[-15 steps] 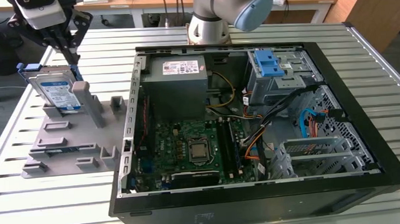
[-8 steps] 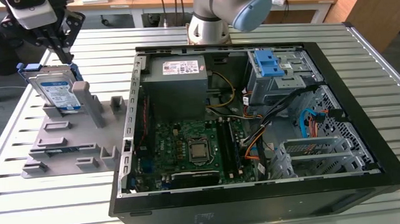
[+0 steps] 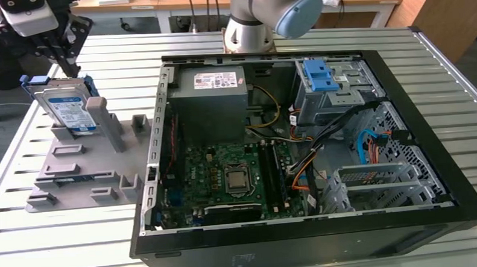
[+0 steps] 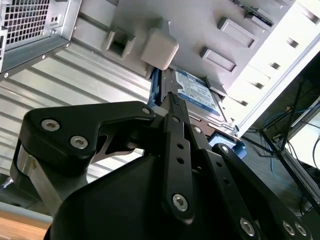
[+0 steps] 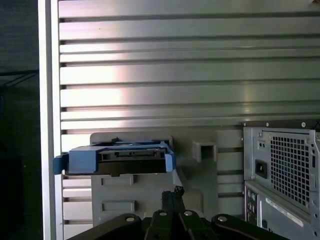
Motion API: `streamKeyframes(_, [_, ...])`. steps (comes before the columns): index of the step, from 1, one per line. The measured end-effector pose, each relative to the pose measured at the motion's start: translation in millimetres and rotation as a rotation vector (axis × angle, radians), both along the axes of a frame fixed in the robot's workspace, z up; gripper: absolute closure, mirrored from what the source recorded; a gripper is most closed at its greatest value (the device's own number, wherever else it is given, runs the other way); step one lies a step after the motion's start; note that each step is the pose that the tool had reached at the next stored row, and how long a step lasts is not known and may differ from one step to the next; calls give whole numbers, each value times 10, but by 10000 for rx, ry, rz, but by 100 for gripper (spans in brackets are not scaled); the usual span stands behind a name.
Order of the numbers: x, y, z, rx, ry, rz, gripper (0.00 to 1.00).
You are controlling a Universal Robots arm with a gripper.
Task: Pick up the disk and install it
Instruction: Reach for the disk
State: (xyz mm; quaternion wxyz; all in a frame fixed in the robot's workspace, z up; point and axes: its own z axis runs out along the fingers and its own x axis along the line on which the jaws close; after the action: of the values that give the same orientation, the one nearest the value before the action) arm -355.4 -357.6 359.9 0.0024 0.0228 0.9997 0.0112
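Black computer case [image 3: 308, 242] lies open on the slatted metal table [image 3: 58, 256], its rim nearest in the exterior view. Green motherboard [image 3: 224, 176] fills the near half inside.

On the exterior view's left, just beside the case, a grey plastic holder [image 3: 71, 174] with slots and blocks sits on the table. At the far part of that holder the disk [image 3: 70, 107] stands on edge, tilted, leaning by a grey upright block [image 3: 101, 115]. White-and-blue label faces the near side, blue carrier frame round the edges. In both wrist views the disk [image 4: 200, 95] [image 5: 117, 157] sits in the holder, not lifted.

Tool [image 3: 73, 69] hangs just over the disk's far top edge. Its black fingers [image 4: 174, 102] are drawn together with nothing between them; tips meet in the first wrist view too [image 5: 176, 192]. Can't tell if it touches the disk.

Farther back inside the case: grey power-supply box [image 3: 212, 89] with a white sticker, and a bright blue latch piece [image 3: 320, 75] on the drive cage, exterior view's right. Arm base [image 3: 250, 30] stands on the table behind the case, wooden desks [image 3: 176, 0] beyond
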Motion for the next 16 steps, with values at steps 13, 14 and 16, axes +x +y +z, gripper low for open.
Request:
streamKeyframes(13, [-221, 28, -31, 1, 3, 0, 89])
streamKeyframes(14, [-235, 34, -33, 0, 4, 0, 89])
streamKeyframes(16, [-267, 51, -41, 0, 2, -1, 89])
